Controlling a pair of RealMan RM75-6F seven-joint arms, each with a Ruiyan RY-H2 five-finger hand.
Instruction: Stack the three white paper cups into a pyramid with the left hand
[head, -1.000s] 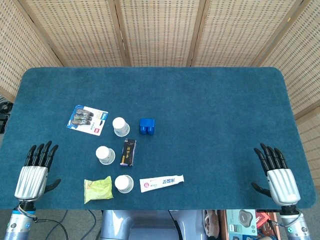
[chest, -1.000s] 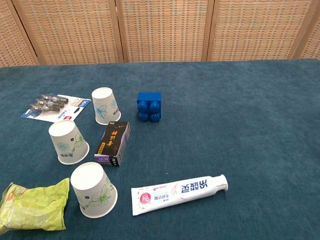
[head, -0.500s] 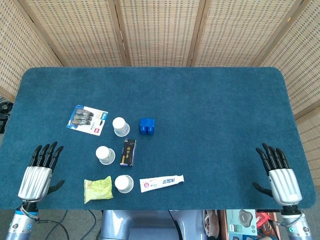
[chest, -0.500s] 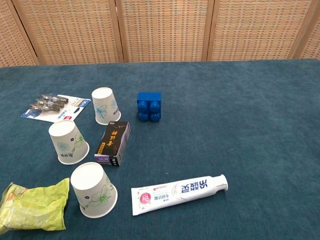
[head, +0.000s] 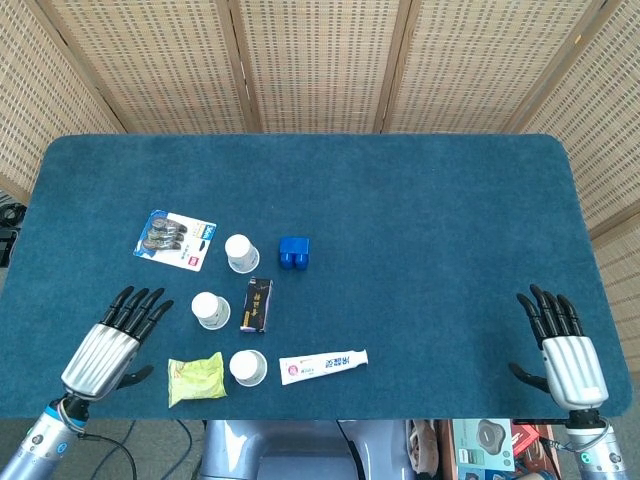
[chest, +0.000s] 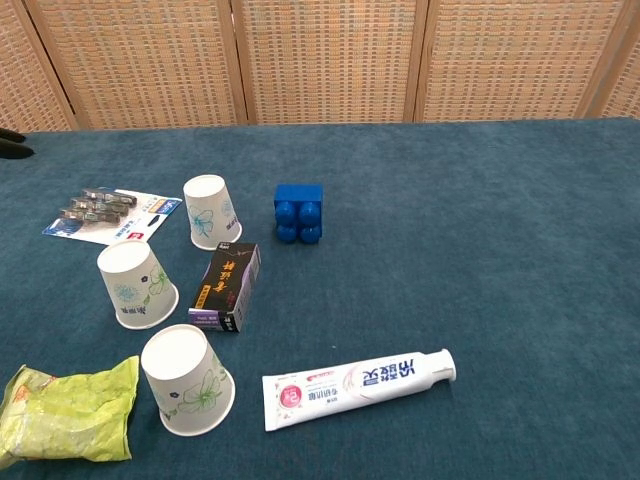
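Three white paper cups stand upside down on the blue table: a far cup (head: 240, 253) (chest: 211, 211), a middle cup (head: 210, 310) (chest: 136, 284) and a near cup (head: 248, 367) (chest: 186, 380). My left hand (head: 108, 342) hovers flat at the table's near left, fingers spread and pointing toward the card of clips, holding nothing. A dark fingertip shows at the chest view's left edge. My right hand (head: 562, 345) is open at the near right, far from the cups.
A black box (head: 256, 304) lies between the cups. A blue block (head: 294, 251), a card of clips (head: 176, 239), a green packet (head: 196, 378) and a toothpaste tube (head: 323, 366) lie around them. Wicker screens stand behind the table.
My left hand has moved right and forward, turning toward the card of clips. The right hand has drifted slightly to the right. The cups have not moved.
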